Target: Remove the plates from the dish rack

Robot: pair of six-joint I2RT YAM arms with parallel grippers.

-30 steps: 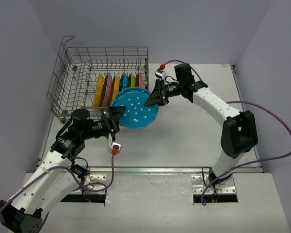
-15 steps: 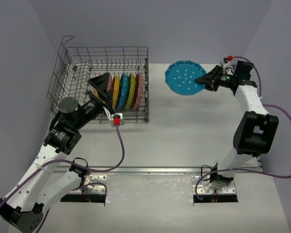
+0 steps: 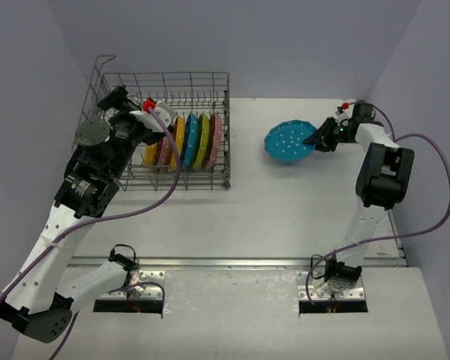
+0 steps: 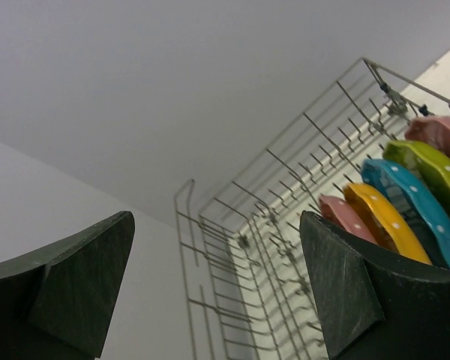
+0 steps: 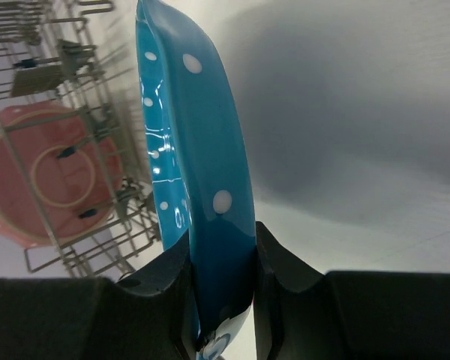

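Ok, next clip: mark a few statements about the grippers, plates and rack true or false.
1. The right gripper is shut on a blue plate. True.
2. The left gripper is holding a plate. False: it is open, with nothing between its fingers.
3. The dish rack has been emptied. False: several plates stand upright in it.
4. The blue plate is outside the dish rack, on the right side of the table. True.
5. The left gripper is over the bare table. False: it is at the dish rack.
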